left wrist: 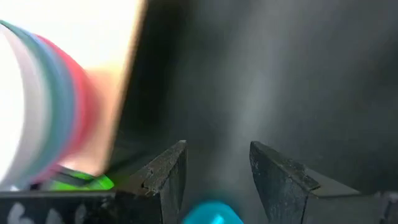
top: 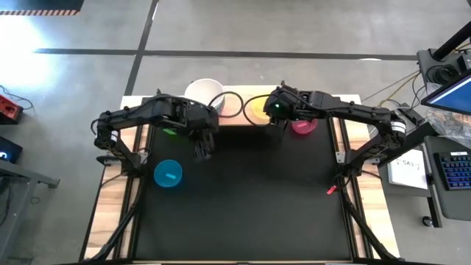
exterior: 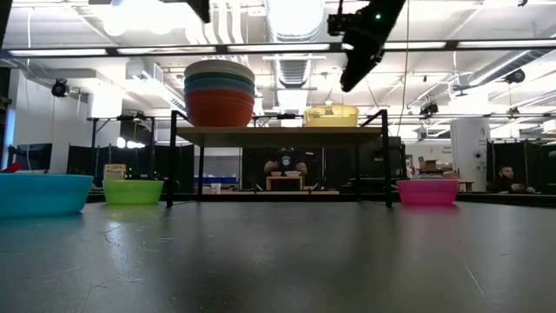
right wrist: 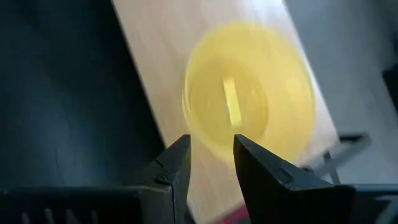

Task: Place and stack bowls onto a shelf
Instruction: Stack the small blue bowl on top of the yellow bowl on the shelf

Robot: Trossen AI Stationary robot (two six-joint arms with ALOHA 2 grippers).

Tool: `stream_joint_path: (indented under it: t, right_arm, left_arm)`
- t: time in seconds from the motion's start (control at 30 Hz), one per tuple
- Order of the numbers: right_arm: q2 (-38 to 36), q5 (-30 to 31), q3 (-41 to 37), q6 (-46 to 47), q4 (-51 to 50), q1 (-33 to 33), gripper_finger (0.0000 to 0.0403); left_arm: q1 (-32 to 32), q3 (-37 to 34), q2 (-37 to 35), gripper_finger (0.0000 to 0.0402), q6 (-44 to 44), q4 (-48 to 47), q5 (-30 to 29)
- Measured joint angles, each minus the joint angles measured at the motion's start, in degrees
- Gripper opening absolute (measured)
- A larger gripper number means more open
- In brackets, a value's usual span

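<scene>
A stack of larger bowls (exterior: pixel 219 91), cream white on top and red at the bottom, stands on the light-wood shelf (exterior: pixel 278 136) at its left end. A yellow bowl (right wrist: pixel 249 99) stands upright on the shelf beside it. My right gripper (right wrist: pixel 211 142) hovers above the yellow bowl's near rim, open and empty. It also shows in the low view (exterior: pixel 352 78). My left gripper (top: pixel 202 151) is open and empty above the table, past the shelf's near edge. A blue bowl (top: pixel 168 174), a green bowl (exterior: pixel 132 191) and a pink bowl (top: pixel 303 125) rest on the black tabletop.
The shelf's black legs (exterior: pixel 387 161) stand on the table at its far edge. The green bowl lies partly under my left arm, next to the shelf's left legs. Wooden side boards (top: pixel 375 191) flank the black tabletop. A desk with a keyboard (top: pixel 452 173) stands beyond the table's right edge.
</scene>
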Motion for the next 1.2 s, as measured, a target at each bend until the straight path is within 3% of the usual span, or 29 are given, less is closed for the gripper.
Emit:
stream_joint_path:
  t: [0.4, 0.6, 0.9, 1.2]
  right_arm:
    - [-3.5, -0.03, 0.16, 4.19, -8.07, 0.75, 0.0109]
    - [-6.21, -0.05, 0.11, 8.91, -9.0, 1.72, 0.0109]
    - [-7.66, -0.04, 0.08, 15.05, -11.94, 5.07, 0.0109]
    - [-7.72, -0.07, -0.14, 19.44, -14.94, 9.62, 0.0109]
  left_arm:
    - [-7.59, -23.42, -5.99, 0.0158, -10.35, -0.09, 4.57]
    - [-11.59, -37.08, -12.79, 0.0158, -23.94, 2.83, 5.48]
    - [-15.93, -57.68, -20.89, 0.0158, -44.77, 18.91, 5.7]
    - [-16.74, -70.92, -20.57, 0.0158, -48.05, 33.88, 14.04]
